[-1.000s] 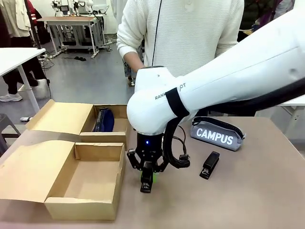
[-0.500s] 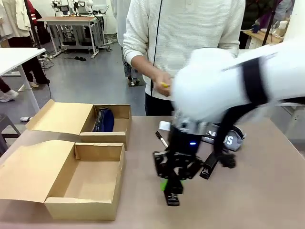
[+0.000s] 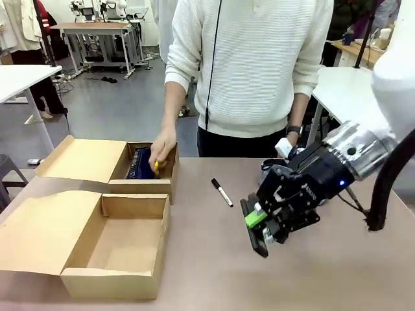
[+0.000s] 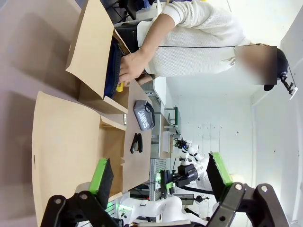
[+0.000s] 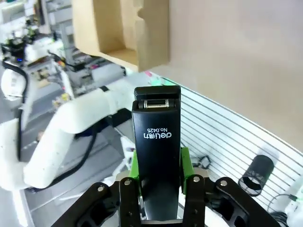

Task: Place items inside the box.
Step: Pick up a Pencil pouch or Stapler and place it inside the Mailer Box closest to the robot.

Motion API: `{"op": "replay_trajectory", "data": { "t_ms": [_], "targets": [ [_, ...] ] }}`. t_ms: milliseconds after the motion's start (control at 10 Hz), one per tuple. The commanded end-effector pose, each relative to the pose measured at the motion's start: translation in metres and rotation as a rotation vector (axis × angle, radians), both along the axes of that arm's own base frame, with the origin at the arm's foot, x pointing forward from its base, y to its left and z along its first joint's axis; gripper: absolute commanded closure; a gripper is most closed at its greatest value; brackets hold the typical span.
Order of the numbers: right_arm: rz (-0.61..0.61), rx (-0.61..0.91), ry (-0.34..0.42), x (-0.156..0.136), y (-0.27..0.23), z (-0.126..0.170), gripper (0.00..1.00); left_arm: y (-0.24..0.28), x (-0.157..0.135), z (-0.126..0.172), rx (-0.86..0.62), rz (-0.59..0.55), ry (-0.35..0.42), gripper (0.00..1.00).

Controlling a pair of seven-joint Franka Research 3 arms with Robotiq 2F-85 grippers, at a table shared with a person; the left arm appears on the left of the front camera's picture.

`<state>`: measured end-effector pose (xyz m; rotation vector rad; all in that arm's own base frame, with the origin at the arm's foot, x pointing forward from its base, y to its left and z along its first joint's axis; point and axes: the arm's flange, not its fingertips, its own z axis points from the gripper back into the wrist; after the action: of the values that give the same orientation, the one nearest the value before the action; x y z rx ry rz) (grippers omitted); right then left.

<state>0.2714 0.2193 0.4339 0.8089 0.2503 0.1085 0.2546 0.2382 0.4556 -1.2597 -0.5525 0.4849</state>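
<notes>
Stapler is clamped lengthwise in right gripper, tilted above the table; box lies well to its left, open compartment facing up, marker between them. Left gripper is held wide open, empty

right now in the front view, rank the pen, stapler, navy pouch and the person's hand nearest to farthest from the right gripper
1. stapler: clamped in the right gripper, right of centre.
2. pen: lying just up and left of it.
3. hand and navy pouch: far left, at the box's back compartment; too close to call.
</notes>
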Motion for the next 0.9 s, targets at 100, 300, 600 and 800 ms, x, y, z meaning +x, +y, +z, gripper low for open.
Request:
{"op": "replay_trajectory", "data": {
  "t_ms": [100, 300, 600, 800],
  "targets": [
    [-0.037, 0.046, -0.031, 0.017, 0.008, 0.01, 0.63, 0.0, -0.001, 0.001, -0.001, -0.006, -0.025, 0.0],
    [-0.032, -0.013, -0.061, 0.037, 0.069, 0.014, 0.63, 0.0, -0.001, 0.001, -0.001, -0.006, -0.025, 0.0],
    [0.014, -0.096, -0.027, 0.065, 0.202, 0.015, 0.63, 0.0, -0.001, 0.001, -0.001, -0.006, -0.025, 0.0],
    [-0.012, -0.121, -0.005, 0.063, 0.295, -0.012, 0.63, 0.0, -0.001, 0.001, -0.001, -0.006, -0.025, 0.0]
  ]
}}
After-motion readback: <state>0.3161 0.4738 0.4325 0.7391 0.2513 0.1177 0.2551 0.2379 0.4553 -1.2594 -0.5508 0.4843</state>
